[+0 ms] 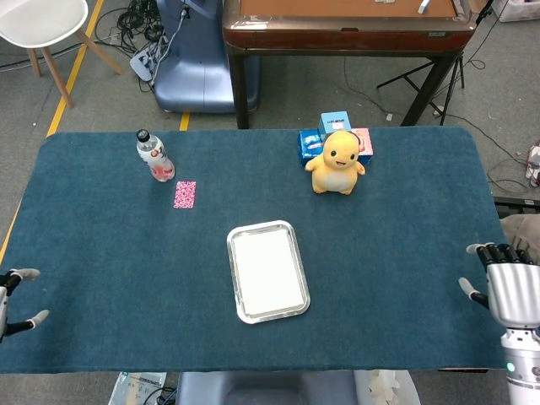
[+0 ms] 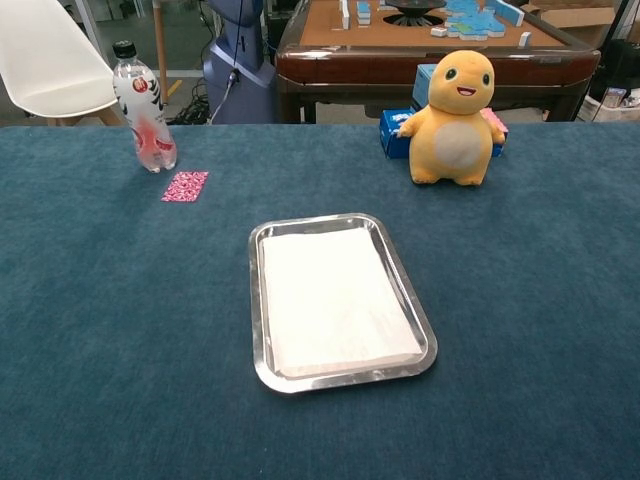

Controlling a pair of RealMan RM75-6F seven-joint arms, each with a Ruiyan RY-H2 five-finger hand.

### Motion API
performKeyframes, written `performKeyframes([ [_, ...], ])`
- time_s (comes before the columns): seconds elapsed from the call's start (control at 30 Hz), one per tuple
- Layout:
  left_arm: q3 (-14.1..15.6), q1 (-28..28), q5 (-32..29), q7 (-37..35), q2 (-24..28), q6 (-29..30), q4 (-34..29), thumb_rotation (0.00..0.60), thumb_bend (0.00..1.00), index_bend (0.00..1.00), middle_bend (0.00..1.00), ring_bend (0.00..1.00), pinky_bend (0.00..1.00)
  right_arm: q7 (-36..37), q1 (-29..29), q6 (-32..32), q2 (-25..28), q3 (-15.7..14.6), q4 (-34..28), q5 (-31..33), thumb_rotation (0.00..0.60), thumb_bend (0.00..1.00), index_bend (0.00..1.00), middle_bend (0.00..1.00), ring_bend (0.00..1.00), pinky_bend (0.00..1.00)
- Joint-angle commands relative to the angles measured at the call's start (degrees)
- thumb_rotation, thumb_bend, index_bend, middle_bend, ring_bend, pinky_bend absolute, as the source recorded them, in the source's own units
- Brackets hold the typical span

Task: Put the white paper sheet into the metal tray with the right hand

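The white paper sheet (image 1: 268, 272) (image 2: 336, 301) lies flat inside the metal tray (image 1: 242, 314) (image 2: 345, 379) in the middle of the blue table. My right hand (image 1: 510, 287) hangs over the table's right edge, far from the tray, fingers apart and holding nothing. Only a few fingertips of my left hand (image 1: 15, 299) show at the head view's left edge, spread and empty. Neither hand appears in the chest view.
A yellow plush toy (image 1: 336, 163) (image 2: 459, 119) stands at the back, with small boxes (image 1: 336, 123) behind it. A water bottle (image 1: 155, 157) (image 2: 143, 109) and a pink card (image 1: 185, 194) (image 2: 185, 186) sit at the back left. A brown table (image 1: 346, 25) stands beyond.
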Motion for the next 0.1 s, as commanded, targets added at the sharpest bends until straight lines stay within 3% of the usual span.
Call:
performKeyframes([
  [0.03, 0.0, -0.13, -0.11, 0.23, -0.11, -0.12, 0.0, 0.6, 0.09, 0.35, 0.38, 0.37, 0.57, 1.29, -0.17, -1.78, 0.54, 0.89, 0.47, 1.17, 0.6, 0.0, 0.41, 0.44, 0.36, 0.42],
  [0.1, -0.03, -0.17, -0.13, 0.37, -0.27, -0.08, -0.04, 0.6, 0.09, 0.35, 0.38, 0.37, 0.57, 1.69, -0.24, -2.85, 0.77, 1.16, 0.64, 1.69, 0.6, 0.0, 0.41, 0.44, 0.36, 0.42],
])
